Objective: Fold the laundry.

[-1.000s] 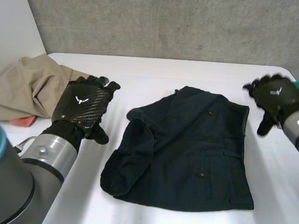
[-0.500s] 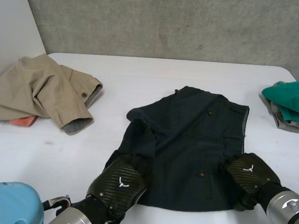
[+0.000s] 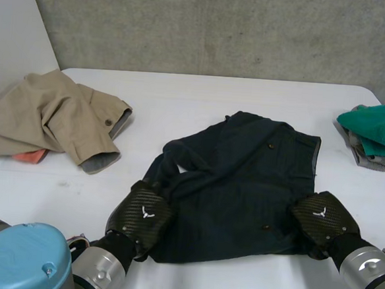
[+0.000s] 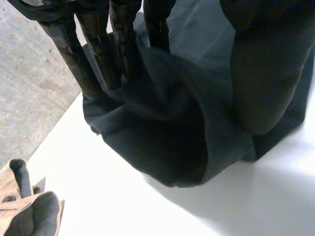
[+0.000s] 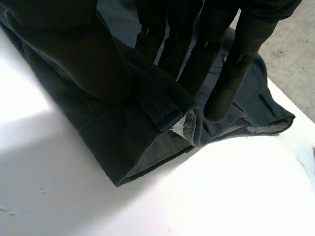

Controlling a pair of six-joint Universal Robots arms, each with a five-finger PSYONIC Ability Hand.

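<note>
dark shirt [image 3: 243, 181], near edge pinched by left hand [image 3: 141, 214], right hand [image 3: 319, 218]

green cloth [image 3: 377, 128] cut by frame edge, orange cloth [image 3: 30, 155] mostly under tan garment [image 3: 49, 118]

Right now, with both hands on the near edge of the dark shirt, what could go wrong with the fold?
The left hand grips a bunched lump of the dark shirt, not a flat edge, so the fold may come out lumpy and crooked. The right hand pinches only the hem at the near corner, so a layer might slip free when lifted.
</note>
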